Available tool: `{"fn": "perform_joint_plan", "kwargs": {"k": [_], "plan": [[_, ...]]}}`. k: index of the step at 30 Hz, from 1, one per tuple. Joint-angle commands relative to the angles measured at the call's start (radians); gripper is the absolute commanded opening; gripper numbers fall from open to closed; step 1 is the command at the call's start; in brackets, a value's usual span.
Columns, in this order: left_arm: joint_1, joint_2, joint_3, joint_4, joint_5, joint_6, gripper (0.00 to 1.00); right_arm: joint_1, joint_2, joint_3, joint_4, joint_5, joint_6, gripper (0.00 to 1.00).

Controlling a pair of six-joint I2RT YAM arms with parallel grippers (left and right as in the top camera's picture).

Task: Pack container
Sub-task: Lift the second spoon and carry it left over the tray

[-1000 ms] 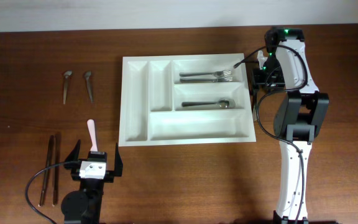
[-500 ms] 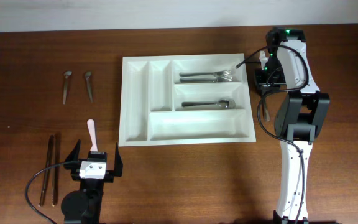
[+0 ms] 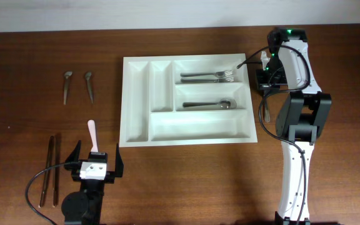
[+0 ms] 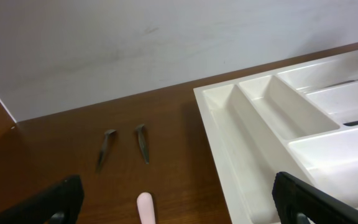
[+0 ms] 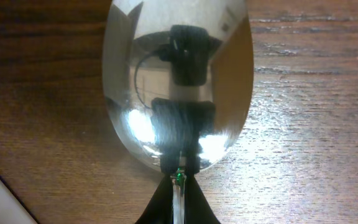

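Hidden or unclear: from overhead, my right gripper (image 5: 178, 208) is covered by its own wrist, just off the right rim of the container (image 3: 136, 100). Only the wrist view shows it. There the loose spoon (image 5: 178, 87) fills the frame, its bowl mirror-bright on the wood and its handle cut off at the bottom edge. My right fingers are closed tight on the spoon's neck. The left wrist view cuts the container off at the right. 2 dark slim pieces (image 3: 50, 169) near the table's left edge are too thin to identify.

Change: 1 second ago my right fingers stood apart; now they are clamped. The container, its contents and my left arm are unmoved.

Container: it sits mid-table, nearer the far edge, with its long axis parallel to that edge. Its 2 narrow compartments are at the left end and run far to near. Its 3 long compartments run left to right. The far one holds 2 forks (image 3: 208, 76) and the middle one holds 1 tray spoon (image 3: 208, 104).

My left gripper (image 3: 97, 151) is spread fully wide near the table's near-left corner and holds nothing. A pink-handled piece (image 3: 92, 131) lies between its fingers. 2 small utensils (image 3: 78, 86) lie toward the far left corner
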Motion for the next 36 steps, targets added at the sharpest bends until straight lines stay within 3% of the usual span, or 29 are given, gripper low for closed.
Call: {"fn": "perform_joint_plan", "kwargs": {"k": [1, 14, 25, 28, 36], "plan": [[0.005, -0.008, -0.008, 0.003, -0.007, 0.002, 0.99, 0.005, 0.04, 0.058, -0.028, -0.01, 0.035, 0.04], [0.005, -0.008, -0.008, 0.003, -0.007, 0.002, 0.99, 0.005, -0.056, 0.436, -0.156, -0.069, 0.099, 0.04], [0.005, -0.008, -0.008, 0.003, -0.007, 0.002, 0.99, 0.009, -0.233, 0.46, -0.156, -0.263, 0.286, 0.04], [0.005, -0.008, -0.008, 0.003, -0.007, 0.002, 0.99, 0.014, -0.254, 0.46, -0.153, -0.262, 0.395, 0.04], [0.005, -0.008, -0.008, 0.003, -0.007, 0.002, 0.99, 0.064, -0.253, 0.459, -0.155, -0.378, 0.924, 0.04]]}}
